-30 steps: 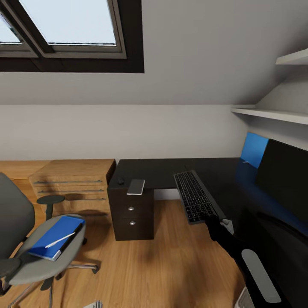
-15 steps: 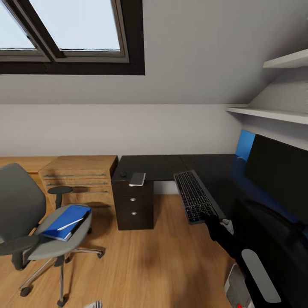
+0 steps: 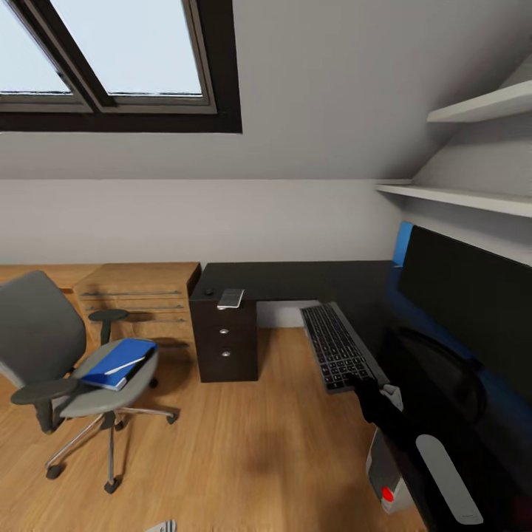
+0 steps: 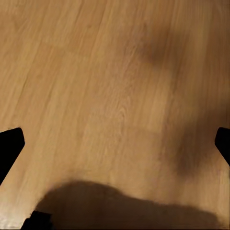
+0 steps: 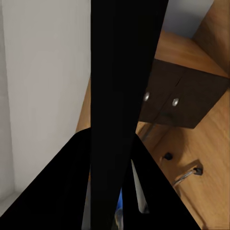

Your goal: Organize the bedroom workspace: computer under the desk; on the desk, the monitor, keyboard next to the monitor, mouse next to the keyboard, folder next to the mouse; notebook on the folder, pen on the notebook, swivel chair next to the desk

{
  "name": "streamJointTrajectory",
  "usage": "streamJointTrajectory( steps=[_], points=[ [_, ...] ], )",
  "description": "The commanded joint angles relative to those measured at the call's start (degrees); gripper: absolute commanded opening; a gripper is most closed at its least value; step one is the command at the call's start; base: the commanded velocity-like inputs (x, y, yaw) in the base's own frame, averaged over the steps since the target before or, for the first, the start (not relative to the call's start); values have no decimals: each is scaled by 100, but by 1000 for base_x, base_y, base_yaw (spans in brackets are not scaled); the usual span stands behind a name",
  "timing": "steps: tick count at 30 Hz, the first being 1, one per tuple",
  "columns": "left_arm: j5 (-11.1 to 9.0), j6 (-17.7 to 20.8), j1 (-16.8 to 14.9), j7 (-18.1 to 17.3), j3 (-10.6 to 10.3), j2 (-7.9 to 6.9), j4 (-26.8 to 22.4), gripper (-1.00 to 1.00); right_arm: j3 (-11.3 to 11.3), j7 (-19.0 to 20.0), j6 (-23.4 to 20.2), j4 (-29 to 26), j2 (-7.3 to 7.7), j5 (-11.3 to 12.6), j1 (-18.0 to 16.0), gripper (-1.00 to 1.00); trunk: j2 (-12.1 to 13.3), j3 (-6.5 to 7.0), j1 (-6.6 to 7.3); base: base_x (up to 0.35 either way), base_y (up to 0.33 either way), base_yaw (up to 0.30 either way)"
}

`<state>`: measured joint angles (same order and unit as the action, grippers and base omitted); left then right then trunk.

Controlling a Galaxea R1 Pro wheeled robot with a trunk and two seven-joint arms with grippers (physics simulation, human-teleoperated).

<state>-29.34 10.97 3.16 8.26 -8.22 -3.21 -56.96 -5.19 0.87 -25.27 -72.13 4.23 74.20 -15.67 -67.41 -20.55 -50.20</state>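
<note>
The right pincer (image 3: 353,379) is clenched on the keyboard (image 3: 336,346), carrying it. Next, lay it on the bench (image 3: 310,277) just ahead, beside the monitor (image 3: 465,295).

Head high, overlooks desk (image 3: 295,279); left wrist floorward.

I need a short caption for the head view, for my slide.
Right gripper carries the keyboard by its end beside the desk; the folder waits on the swivel chair.

Skylight (image 3: 111,52); wall shelves (image 3: 473,111); perhaps phone (image 3: 230,298).
</note>
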Motion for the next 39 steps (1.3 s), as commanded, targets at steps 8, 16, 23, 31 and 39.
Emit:
streamJointTrajectory(
  steps=[8, 16, 23, 31, 39],
  points=[
    [-59, 19, 0, 53, 13, -13, 244, 100, -38, 344, -23, 33, -1, 47, -3, -100, -4, -5, 3, -225, -260, 0],
    [-54, 11, 1, 53, 22, -13, 246, 100, -79, 363, -18, 144, -1, 42, -3, -100, -4, -5, 3, -23, -320, 0],
    [-54, 10, 1, 53, 30, -13, 246, 100, -359, 338, 12, 215, -24, 48, -5, -100, -4, -5, 3, 0, -178, 0],
    [-48, 10, 1, 53, 28, -9, 246, 100, -369, 336, 50, 601, -23, 47, -6, -100, -4, -5, 3, 0, -35, 0],
    [-45, 10, 1, 53, 28, -9, 246, 100, -369, 352, 52, 621, -9, 43, -6, -100, -4, -5, 3, 0, -122, 0]
  ],
)
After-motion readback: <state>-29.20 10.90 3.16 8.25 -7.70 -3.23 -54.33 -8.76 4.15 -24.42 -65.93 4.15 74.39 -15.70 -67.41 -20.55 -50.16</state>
